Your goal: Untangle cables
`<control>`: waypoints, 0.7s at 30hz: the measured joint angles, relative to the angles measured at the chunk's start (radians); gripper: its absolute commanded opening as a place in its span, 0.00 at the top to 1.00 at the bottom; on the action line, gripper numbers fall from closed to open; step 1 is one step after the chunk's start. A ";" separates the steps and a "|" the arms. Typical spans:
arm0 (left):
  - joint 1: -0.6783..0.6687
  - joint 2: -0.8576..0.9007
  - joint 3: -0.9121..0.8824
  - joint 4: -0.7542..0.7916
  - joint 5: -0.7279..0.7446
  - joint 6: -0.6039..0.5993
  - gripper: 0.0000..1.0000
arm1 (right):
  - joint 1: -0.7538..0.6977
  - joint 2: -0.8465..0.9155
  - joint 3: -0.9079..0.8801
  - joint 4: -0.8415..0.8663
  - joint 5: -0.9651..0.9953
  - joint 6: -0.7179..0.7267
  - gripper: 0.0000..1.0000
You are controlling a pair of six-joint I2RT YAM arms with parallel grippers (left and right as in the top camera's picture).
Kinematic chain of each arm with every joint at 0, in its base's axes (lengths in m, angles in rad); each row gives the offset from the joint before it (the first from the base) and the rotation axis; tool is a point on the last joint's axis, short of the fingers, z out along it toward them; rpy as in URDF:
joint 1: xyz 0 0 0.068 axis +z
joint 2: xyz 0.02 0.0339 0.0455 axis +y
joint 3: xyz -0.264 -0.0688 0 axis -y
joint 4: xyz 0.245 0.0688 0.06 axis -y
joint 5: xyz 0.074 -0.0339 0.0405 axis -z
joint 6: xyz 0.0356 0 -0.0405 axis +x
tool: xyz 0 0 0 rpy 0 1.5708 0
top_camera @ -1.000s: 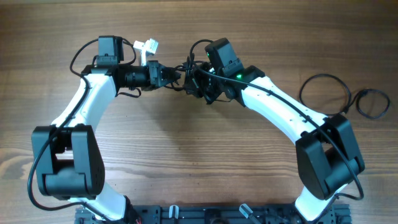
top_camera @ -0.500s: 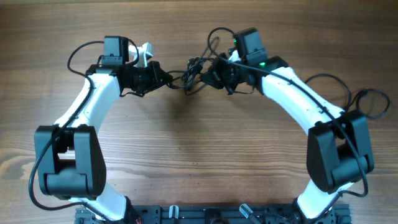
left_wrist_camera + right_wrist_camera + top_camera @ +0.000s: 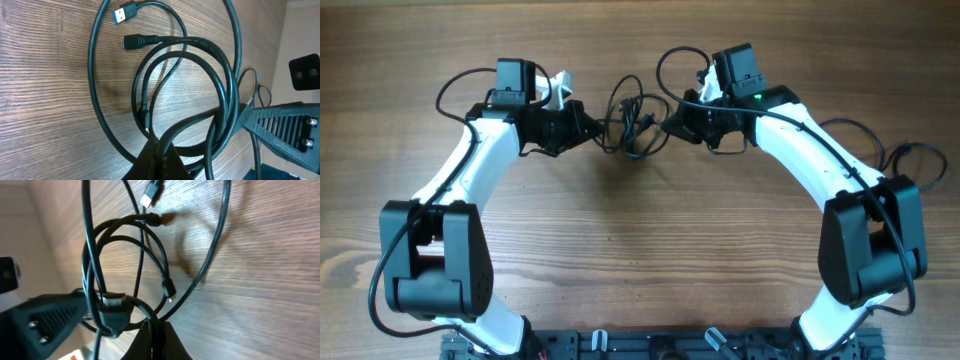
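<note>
Now left end effector (image 3: pixel 158 155) clamped shut on strands of the bundle (image 3: pixel 630 125); right end effector (image 3: pixel 152 332) likewise closed on a strand from the opposite side. Bundle held between the two, at the far middle of the desk (image 3: pixel 640 250), its coils overlapping and crossed. Blue USB plug (image 3: pixel 125 11) and small black plug (image 3: pixel 132 41) stick out free over the wood. More thin black loops (image 3: pixel 910 165) lie on the desk at the right edge, partly behind the right arm, well apart from the bundle. White piece (image 3: pixel 558 88) just beside left wrist, can't tell what it is
</note>
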 measured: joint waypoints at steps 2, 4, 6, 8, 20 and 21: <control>0.000 0.000 0.000 0.000 0.000 0.035 0.96 | -0.001 0.000 0.000 0.002 -0.001 -0.016 0.96; 0.000 0.000 0.000 -0.003 -0.003 0.084 0.96 | -0.014 0.000 0.000 0.011 -0.031 -0.013 0.96; -0.001 0.000 0.000 -0.007 -0.023 0.124 0.91 | -0.044 0.000 0.000 0.028 -0.090 0.008 0.96; -0.010 0.000 0.001 -0.007 -0.083 0.122 0.86 | -0.082 0.000 0.000 0.024 -0.105 0.023 0.96; 0.058 0.000 0.002 -0.021 -0.472 -0.036 0.48 | -0.221 0.000 0.000 -0.114 0.053 -0.195 0.96; 0.058 0.000 0.002 -0.021 -0.459 -0.037 0.48 | -0.203 0.000 0.000 -0.116 0.052 -0.217 0.96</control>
